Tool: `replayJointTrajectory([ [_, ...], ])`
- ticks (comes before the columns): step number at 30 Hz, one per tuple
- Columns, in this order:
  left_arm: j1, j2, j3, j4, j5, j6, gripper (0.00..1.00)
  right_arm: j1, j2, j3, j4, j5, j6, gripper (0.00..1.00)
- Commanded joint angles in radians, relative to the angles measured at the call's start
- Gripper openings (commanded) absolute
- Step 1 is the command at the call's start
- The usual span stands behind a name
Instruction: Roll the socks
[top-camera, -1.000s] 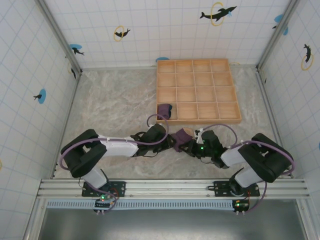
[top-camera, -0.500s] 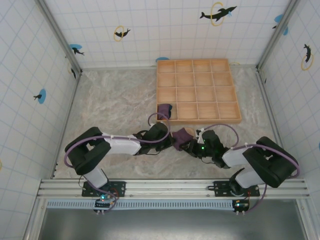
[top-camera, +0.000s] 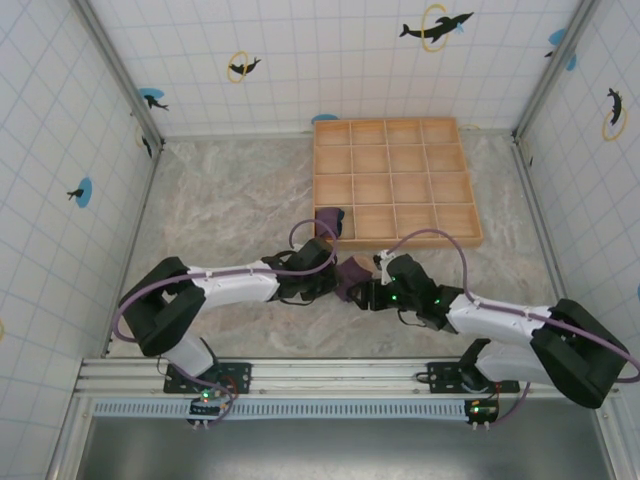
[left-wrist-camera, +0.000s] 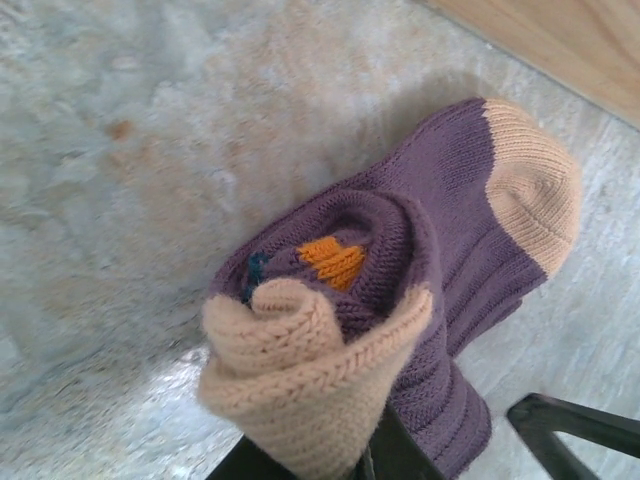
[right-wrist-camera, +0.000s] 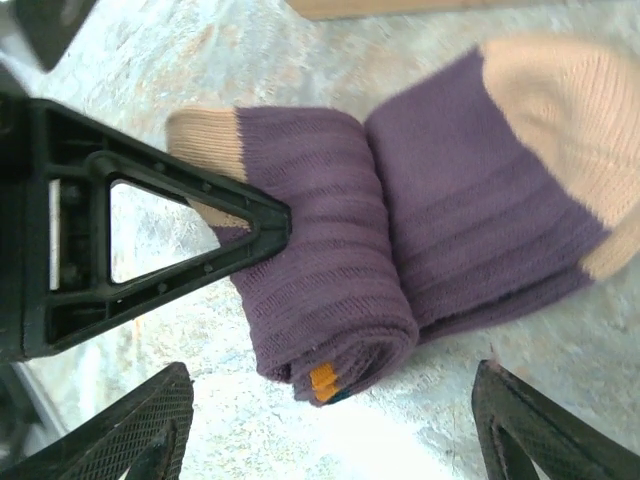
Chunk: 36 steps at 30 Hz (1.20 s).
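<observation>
Socks (left-wrist-camera: 450, 200), toe-end toward tray (left-wrist-camera: 560, 40)

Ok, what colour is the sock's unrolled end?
Tan end on the purple sock; right wrist view shows it best.

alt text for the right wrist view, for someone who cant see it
A half-rolled purple sock with a tan toe lies on a marbled table, its rolled end pinched by the left gripper reaching in from the picture's left. The right gripper stands open below it, touching nothing.
</observation>
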Motion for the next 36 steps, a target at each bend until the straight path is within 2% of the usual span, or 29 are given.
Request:
replayJointTrajectory([
  [1, 0.005, -0.018, 0.018, -0.160, -0.013, 0.026, 0.00, 0.089, -0.027, 0.019, -0.050, 0.208, -0.214, 0.75],
  [10, 0.005, -0.013, 0.054, -0.212, 0.021, 0.042, 0.00, 0.385, 0.028, -0.099, 0.255, 0.593, -0.572, 0.77],
  [12, 0.006, -0.001, 0.067, -0.221, 0.032, 0.050, 0.00, 0.420, 0.064, -0.112, 0.329, 0.640, -0.639, 0.78],
  [19, 0.009, 0.009, 0.080, -0.219, 0.054, 0.054, 0.00, 0.461, 0.214, -0.063, 0.448, 0.732, -0.741, 0.78],
  [27, 0.016, 0.004, 0.074, -0.221, 0.066, 0.060, 0.00, 0.464, 0.329, -0.019, 0.520, 0.731, -0.797, 0.73],
  [30, 0.022, 0.002, 0.074, -0.220, 0.071, 0.062, 0.00, 0.463, 0.361, -0.009, 0.539, 0.724, -0.799, 0.68],
  [36, 0.025, -0.005, 0.072, -0.214, 0.078, 0.066, 0.00, 0.449, 0.424, -0.009, 0.549, 0.710, -0.763, 0.47],
])
